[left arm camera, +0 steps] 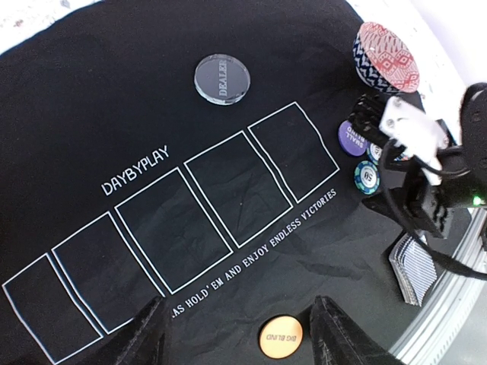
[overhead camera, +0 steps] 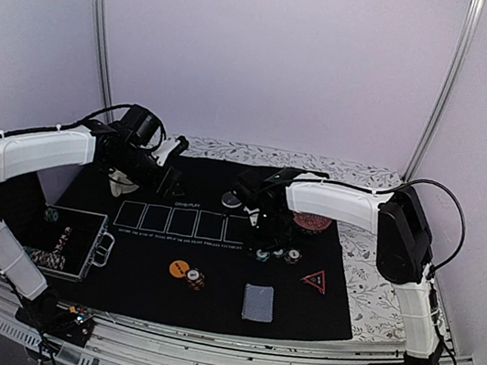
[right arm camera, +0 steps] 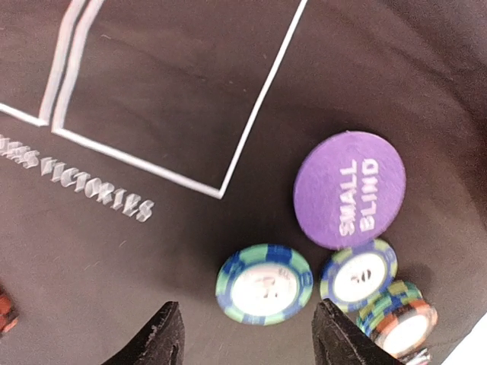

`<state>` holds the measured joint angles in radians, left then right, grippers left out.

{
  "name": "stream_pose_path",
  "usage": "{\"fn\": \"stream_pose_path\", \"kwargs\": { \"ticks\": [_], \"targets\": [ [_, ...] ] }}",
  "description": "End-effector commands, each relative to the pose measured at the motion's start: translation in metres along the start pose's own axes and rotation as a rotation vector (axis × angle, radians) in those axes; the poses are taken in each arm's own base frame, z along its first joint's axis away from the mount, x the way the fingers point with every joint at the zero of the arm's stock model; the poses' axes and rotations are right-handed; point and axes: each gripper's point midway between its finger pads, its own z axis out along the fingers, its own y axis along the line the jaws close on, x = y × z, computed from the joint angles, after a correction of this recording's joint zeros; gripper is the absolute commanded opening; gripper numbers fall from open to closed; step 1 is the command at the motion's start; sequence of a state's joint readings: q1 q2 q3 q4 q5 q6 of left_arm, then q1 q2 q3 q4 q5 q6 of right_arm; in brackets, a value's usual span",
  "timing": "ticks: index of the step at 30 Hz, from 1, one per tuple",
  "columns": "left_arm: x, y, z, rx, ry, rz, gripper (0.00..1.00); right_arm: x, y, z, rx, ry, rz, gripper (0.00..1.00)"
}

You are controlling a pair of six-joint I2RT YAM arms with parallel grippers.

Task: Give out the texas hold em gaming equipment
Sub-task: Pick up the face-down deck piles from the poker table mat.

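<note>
the small striped chips (right arm camera: 264, 284) lie flat on the black mat (right arm camera: 152, 114), just beside the purple disc (right arm camera: 350, 188). i think they are light, hard and smooth, so they may slip. pinch one by its round edge. the right gripper (right arm camera: 245, 312) hangs over them, jaws apart, holding nothing. the left gripper (left arm camera: 237, 304) is wide and empty too. i see several chips here, one purple disc, one orange disc (left arm camera: 280, 337), one black disc (left arm camera: 221, 77), one triangle marker (overhead camera: 315, 279) and one pile of cards (overhead camera: 258, 302).
</note>
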<state>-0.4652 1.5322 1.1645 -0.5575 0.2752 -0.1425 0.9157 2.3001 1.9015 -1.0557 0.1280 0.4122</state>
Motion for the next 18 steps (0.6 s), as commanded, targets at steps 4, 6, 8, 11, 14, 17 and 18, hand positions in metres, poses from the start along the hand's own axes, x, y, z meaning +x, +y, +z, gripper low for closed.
{"fn": "stream_pose_path", "kwargs": {
  "ticks": [4,6,8,11,14,17,18],
  "targets": [
    [-0.002,0.003,0.000,0.011,-0.014,0.008,0.64,-0.009,0.008,-0.094,-0.173,-0.178,-0.004,0.64],
    [-0.005,-0.002,-0.003,0.034,-0.030,0.015,0.64,-0.001,0.007,-0.108,-0.185,-0.196,0.003,0.66],
    [-0.009,-0.007,-0.007,0.055,-0.053,0.026,0.64,0.010,0.008,-0.116,-0.212,-0.205,0.019,0.67],
    [-0.014,-0.018,-0.014,0.104,-0.086,0.049,0.64,0.034,0.012,-0.116,-0.254,-0.181,0.033,0.70],
    [-0.017,-0.046,-0.021,0.198,-0.123,0.113,0.66,0.055,0.010,-0.115,-0.269,-0.163,0.054,0.73],
    [-0.010,-0.095,-0.025,0.273,-0.140,0.283,0.93,0.075,0.001,-0.107,-0.274,-0.154,0.092,0.77],
    [-0.003,-0.114,-0.026,0.295,-0.137,0.355,0.97,0.078,0.000,-0.108,-0.280,-0.161,0.100,0.80]
  ]
}}
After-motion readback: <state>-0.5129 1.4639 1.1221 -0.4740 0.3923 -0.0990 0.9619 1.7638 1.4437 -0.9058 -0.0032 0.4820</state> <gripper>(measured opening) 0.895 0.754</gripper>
